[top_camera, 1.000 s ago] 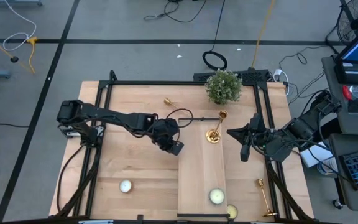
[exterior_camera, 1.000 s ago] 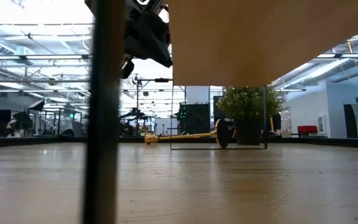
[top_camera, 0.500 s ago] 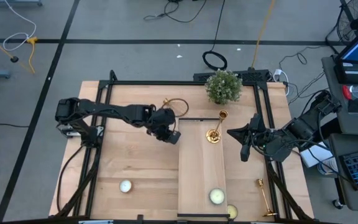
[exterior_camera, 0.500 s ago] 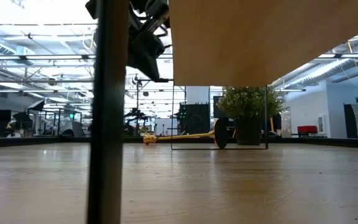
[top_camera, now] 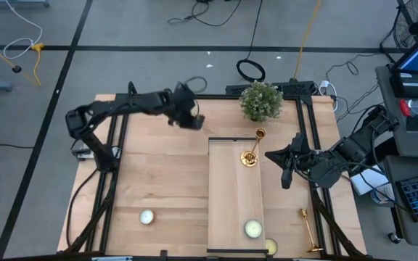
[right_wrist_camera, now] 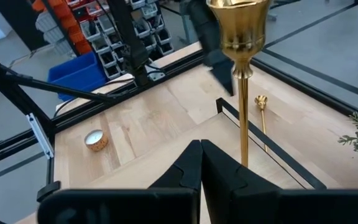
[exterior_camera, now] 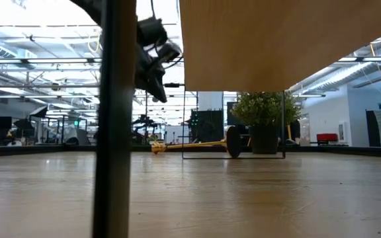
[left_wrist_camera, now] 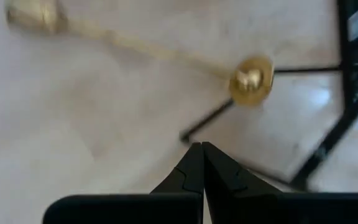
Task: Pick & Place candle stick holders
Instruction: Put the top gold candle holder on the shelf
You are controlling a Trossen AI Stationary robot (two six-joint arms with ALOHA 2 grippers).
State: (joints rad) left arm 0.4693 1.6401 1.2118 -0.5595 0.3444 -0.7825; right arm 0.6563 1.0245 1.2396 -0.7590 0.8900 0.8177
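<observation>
One gold candle stick holder (left_wrist_camera: 142,50) lies on its side on the table near the far edge, also seen in the low view (exterior_camera: 190,145). My left gripper (top_camera: 195,123) hangs shut above it, touching nothing. A second holder (top_camera: 250,156) stands upright on the raised wooden board (top_camera: 236,203). A third (top_camera: 309,232) lies at the near right. My right gripper (top_camera: 271,154) waits shut in the air to the right of the upright holder (right_wrist_camera: 241,62).
A potted plant (top_camera: 260,100) stands at the far edge. Round candles sit near the front: one on the left (top_camera: 146,216), one on the board (top_camera: 252,229), one beside it (top_camera: 270,246). A black frame (top_camera: 122,145) runs around the table.
My left gripper has swung from beside the raised board's left edge toward the table's far edge, staying above the table and shut. It now hangs over the lying candle stick holder. The holders have not moved.
</observation>
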